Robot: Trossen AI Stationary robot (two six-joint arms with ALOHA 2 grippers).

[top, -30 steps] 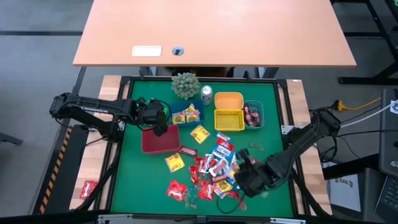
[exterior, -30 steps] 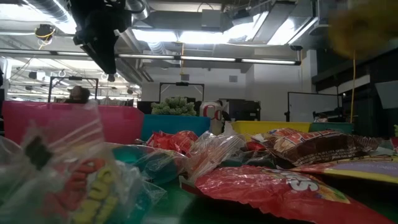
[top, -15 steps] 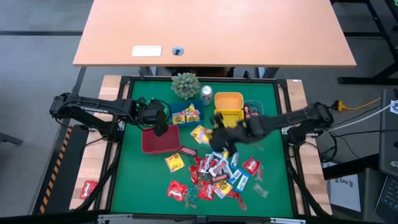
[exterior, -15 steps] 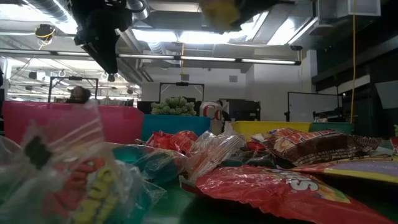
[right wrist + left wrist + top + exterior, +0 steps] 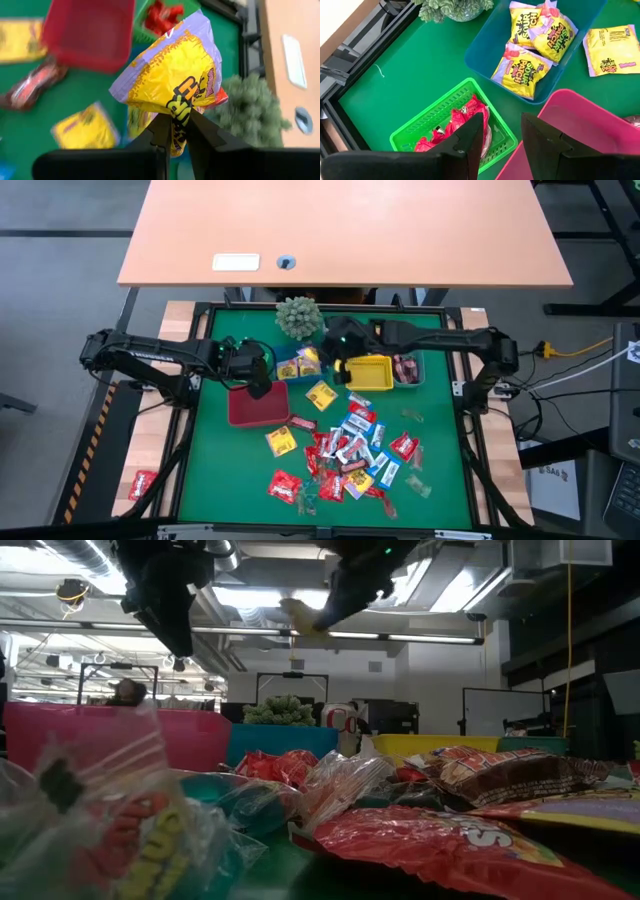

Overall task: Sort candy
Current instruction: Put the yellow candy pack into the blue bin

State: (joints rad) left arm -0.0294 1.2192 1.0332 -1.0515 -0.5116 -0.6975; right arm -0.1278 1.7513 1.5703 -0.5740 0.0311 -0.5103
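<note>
The candy lies in a loose pile (image 5: 345, 450) on the green mat, with single packets around it. My right gripper (image 5: 337, 352) reaches in from the table's right. It hovers over the blue bin (image 5: 300, 365), shut on a yellow-and-purple candy packet (image 5: 172, 75). That bin holds yellow packets (image 5: 530, 45). My left gripper (image 5: 501, 135) stands open and empty above the pink bin (image 5: 580, 135) and the green bin (image 5: 455, 125), which holds red candy. My right gripper pinches one crumpled end of the yellow packet (image 5: 176, 116) between its two fingers. The fingers slant down from the table's right side. In the low view the packet (image 5: 300, 618) hangs off the fingertips, lifted clear of bins and mat.
A yellow bin (image 5: 368, 365) and a teal bin (image 5: 408, 367) with dark candy stand right of the blue bin. A small plant (image 5: 298, 317) and a silver can (image 5: 332, 330) sit at the far edge. One red packet (image 5: 143, 483) lies outside the mat, near left.
My right gripper has swung from the near right side of the pile toward the far edge and the left. It has carried the yellow packet clear of the mat to above the blue bin, and its wrist has turned on the way.
</note>
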